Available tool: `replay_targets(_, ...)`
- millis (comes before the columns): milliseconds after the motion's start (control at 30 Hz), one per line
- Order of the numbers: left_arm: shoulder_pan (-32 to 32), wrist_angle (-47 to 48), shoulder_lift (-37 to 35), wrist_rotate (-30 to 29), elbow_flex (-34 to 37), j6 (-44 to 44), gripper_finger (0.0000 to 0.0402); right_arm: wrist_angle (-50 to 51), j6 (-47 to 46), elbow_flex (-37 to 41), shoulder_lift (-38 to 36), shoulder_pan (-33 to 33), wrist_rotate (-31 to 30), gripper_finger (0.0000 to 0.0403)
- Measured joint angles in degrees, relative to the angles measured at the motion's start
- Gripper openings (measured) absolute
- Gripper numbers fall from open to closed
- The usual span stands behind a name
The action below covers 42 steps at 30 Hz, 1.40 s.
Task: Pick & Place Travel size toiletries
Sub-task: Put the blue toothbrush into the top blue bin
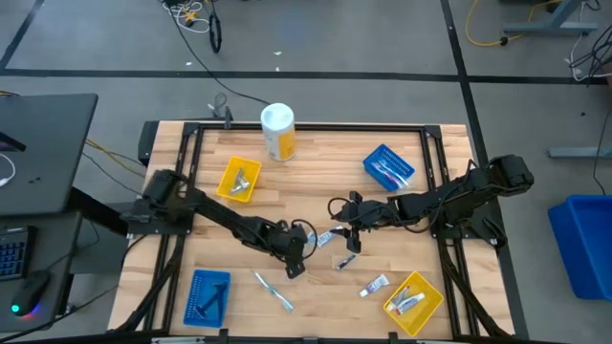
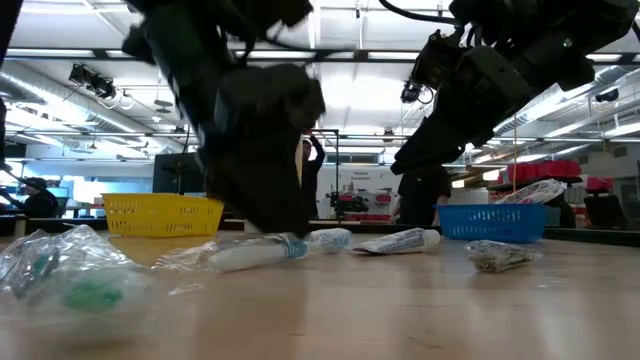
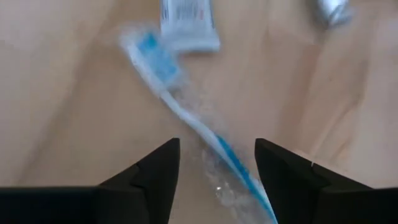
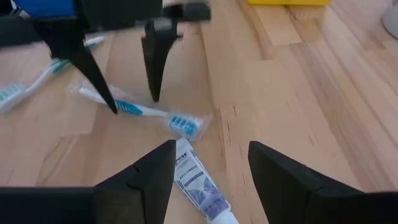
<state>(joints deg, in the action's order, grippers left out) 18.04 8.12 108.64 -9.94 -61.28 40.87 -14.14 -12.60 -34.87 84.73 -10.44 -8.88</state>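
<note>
The left gripper (image 1: 295, 267) is down over the middle of the table (image 1: 316, 182), toward the near edge, its two fingers (image 3: 155, 171) spread wide and straddling a wrapped toothbrush (image 3: 186, 118) with blue bristles. The fingertips stand on either side of the handle, nothing is gripped, and the brush lies flat on the wood. From the right wrist camera those same fingers (image 4: 155, 68) point down like spikes just behind the brush (image 4: 146, 112).

The right gripper (image 1: 342, 212) hangs near the table's centre, its fingers apart and empty. Just ahead of it, a small white tube (image 4: 199, 183) with blue print lies on the boards, its end close to the brush head.

Around the table more toiletries are scattered. A second toothbrush (image 1: 273, 290) lies toward the near edge, and a white tube (image 1: 375, 285) sits near the near right corner beside a yellow tray (image 1: 414, 301) that holds a few items. A blue tray (image 1: 207, 294) sits at the near left corner, another blue tray (image 1: 388, 165) at the far right, and another yellow tray (image 1: 238, 181) at the far left. A yellow canister with a white lid (image 1: 278, 131) stands at the far edge.

At table level, a crumpled clear wrapper (image 2: 70, 270) lies close to the camera.
</note>
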Motion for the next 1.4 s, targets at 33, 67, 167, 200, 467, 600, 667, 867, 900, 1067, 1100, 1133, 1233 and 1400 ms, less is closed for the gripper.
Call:
replay_targets(33, 0.0, -0.3, 1.0, 0.6, -0.1, 0.4, 0.0220, 0.1, 0.0, 0.0, 0.0, 0.0, 0.0, 0.0216)
replay_targets(67, 0.0, -0.1, 1.2, 1.2, -0.2, 0.8, 0.0221, 0.0, 0.0, 0.0, 0.0, 0.0, 0.0, 0.0220)
replay_targets(167, 0.1, -0.1, 2.6, 0.9, -0.3, 0.7, 0.0218, -0.1, 0.0, 0.0, 0.0, 0.0, 0.0, 0.0232)
replay_targets(200, 0.1, -0.1, 2.7, 0.4, -0.3, 0.5, 0.0213, -0.2, 0.0, 0.0, 0.0, 0.0, 0.0, 0.0235)
replay_targets(467, -0.1, 0.8, 1.9, -2.8, -0.1, -5.7, 0.0098, -0.4, 2.3, 0.0, 0.0, -0.1, 0.5, 0.0253)
replay_targets(600, -0.1, 0.8, 1.9, -3.5, 0.0, -9.7, 0.0030, -0.4, 6.9, 0.0, 0.0, -0.5, 5.5, 0.0257)
replay_targets(667, -0.1, 0.6, 1.7, -4.0, 0.0, -10.0, 0.0024, -0.5, 8.2, 0.0, 0.0, -0.5, 8.3, 0.0258)
replay_targets(867, -1.4, 0.3, 0.8, -7.8, 0.1, -7.0, 0.0036, -0.4, 7.5, 0.0, 0.2, -0.5, 11.0, 0.0257)
replay_targets(900, -1.6, 0.4, 0.5, -8.4, 0.1, -7.4, 0.0037, -0.7, 7.5, 0.0, 0.5, -0.5, 11.0, 0.0256)
replay_targets(1067, -2.3, -0.5, 0.3, -7.9, -1.6, -11.6, 0.0026, -3.3, 7.5, 0.0, 3.2, -0.5, 8.1, 0.0253)
replay_targets(1100, -2.3, -0.6, 0.3, -7.5, -2.3, -12.8, 0.0026, -3.4, 7.5, 0.0, 3.7, -0.5, 6.8, 0.0254)
replay_targets(1133, -2.3, -1.0, 0.3, -7.1, -2.8, -13.9, 0.0026, -4.2, 7.5, 0.0, 4.4, -0.5, 5.5, 0.0257)
replay_targets(1233, -2.4, -0.5, 0.2, -7.3, -3.9, -15.9, 0.0026, -4.8, 8.6, 0.0, 5.7, -0.5, 3.6, 0.0267)
replay_targets(1400, -2.4, -0.8, 0.2, -8.2, -5.3, -17.9, 0.0035, -6.5, 9.0, 0.0, 7.6, -0.5, 5.5, 0.0281)
